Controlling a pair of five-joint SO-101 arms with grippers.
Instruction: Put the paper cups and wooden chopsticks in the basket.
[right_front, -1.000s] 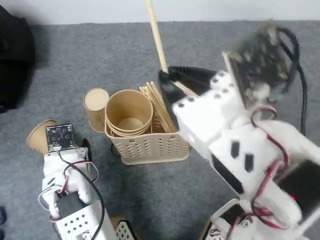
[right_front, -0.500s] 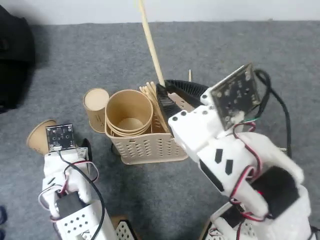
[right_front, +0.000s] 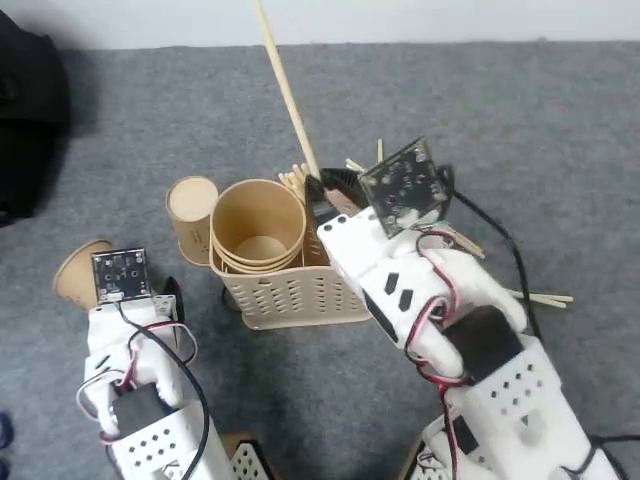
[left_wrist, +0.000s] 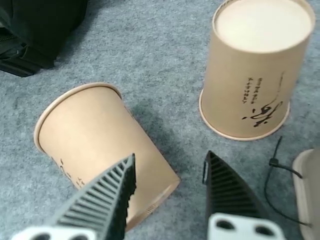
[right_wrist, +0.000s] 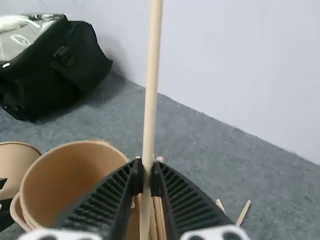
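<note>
My right gripper (right_wrist: 143, 175) is shut on one long wooden chopstick (right_wrist: 151, 85), which stands nearly upright over the beige basket (right_front: 300, 295), its top leaning to the far left (right_front: 285, 90). The basket holds stacked paper cups (right_front: 258, 228) and several chopsticks (right_front: 318, 215). An upside-down paper cup (left_wrist: 252, 70) stands just left of the basket. Another cup (left_wrist: 100, 145) lies on its side farther left. My left gripper (left_wrist: 167, 172) hovers open above the gap between these two cups, closer to the lying one.
Loose chopsticks (right_front: 540, 297) lie on the grey carpet right of the right arm. A black bag (right_front: 25, 110) sits at the far left. A pale wall (right_wrist: 240, 60) runs along the back.
The right arm has swung left and lower toward the basket, and the held chopstick's top has tipped further left. The left arm has kept still.
</note>
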